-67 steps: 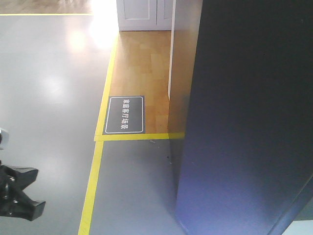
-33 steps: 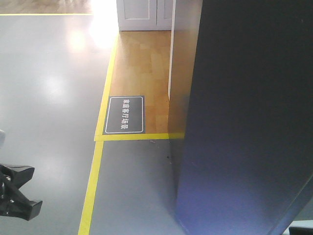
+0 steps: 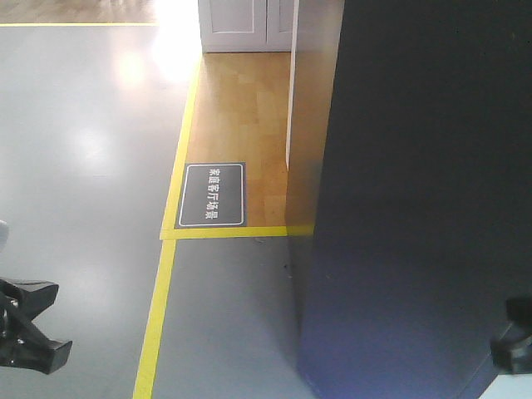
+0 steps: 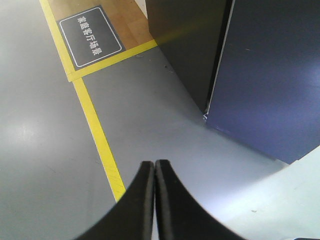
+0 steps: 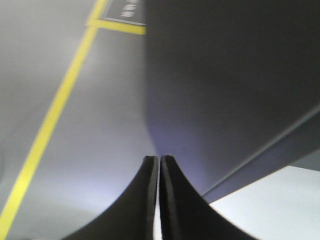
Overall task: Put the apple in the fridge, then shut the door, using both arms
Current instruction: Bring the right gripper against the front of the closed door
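Note:
The fridge (image 3: 314, 141) stands at the right, its dark side (image 4: 185, 45) meeting the door (image 4: 272, 75) along a thin pale seam. The door's flat dark outer face (image 3: 424, 191) fills the right of the front view, and none of the white inside shows. The apple is out of view. My left gripper (image 4: 154, 163) is shut and empty, low over the grey floor to the left of the fridge (image 3: 29, 328). My right gripper (image 5: 159, 157) is shut and empty, close before the door face (image 5: 225, 75); its black tip shows at the front view's lower right (image 3: 515, 345).
Yellow floor tape (image 3: 158, 307) runs along the grey floor and turns around a wooden floor patch (image 3: 241, 108). A dark floor sign with white lettering (image 3: 213, 194) lies by the tape corner. White cabinet doors (image 3: 245, 21) stand at the back.
My right gripper has come up into the front view at the lower right. My left gripper has stayed near the lower left edge. The door has not moved.

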`<state>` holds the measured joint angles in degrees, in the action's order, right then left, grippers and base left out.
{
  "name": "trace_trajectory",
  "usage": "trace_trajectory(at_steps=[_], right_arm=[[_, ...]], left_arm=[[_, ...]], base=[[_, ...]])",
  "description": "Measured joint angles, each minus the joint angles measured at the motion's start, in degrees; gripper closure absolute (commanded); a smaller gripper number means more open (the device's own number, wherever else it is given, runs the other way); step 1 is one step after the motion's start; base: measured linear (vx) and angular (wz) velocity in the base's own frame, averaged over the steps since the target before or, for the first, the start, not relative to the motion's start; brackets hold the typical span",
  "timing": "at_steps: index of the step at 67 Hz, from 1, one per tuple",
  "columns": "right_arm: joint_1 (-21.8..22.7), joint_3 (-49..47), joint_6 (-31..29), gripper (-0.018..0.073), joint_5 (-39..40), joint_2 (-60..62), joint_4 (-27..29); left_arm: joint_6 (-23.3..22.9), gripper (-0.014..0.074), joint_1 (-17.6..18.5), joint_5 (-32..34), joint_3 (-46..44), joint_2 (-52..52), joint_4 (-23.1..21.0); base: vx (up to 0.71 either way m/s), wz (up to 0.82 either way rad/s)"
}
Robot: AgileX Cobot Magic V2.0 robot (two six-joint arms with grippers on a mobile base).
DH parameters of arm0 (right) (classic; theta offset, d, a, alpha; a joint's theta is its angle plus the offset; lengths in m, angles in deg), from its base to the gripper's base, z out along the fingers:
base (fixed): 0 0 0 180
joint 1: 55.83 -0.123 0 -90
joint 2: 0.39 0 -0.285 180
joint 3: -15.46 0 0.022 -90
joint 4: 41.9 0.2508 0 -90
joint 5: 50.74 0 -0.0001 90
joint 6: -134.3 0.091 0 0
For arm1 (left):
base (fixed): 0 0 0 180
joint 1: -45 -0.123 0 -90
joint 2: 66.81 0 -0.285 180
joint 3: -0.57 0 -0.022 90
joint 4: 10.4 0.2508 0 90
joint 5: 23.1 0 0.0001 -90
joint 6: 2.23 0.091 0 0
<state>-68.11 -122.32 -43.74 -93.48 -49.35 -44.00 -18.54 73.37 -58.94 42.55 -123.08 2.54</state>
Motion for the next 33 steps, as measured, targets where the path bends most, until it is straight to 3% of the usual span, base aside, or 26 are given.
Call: trace_trajectory(at_steps=[18,33], right_arm=[[0.0,-2.2,14.5,0.0564,8.0,-4.8,-14.6],[0.0,-2.6,22.8,0.0564,14.4,-8.2,-24.9]], left_arm=[[0.0,0.0603,0.0,0.0,0.0,0.0,0.0],[0.0,0.0603,0.0,0.0,0.0,0.0,0.0]], base=[[0.0,0.0],[0.0,0.0]])
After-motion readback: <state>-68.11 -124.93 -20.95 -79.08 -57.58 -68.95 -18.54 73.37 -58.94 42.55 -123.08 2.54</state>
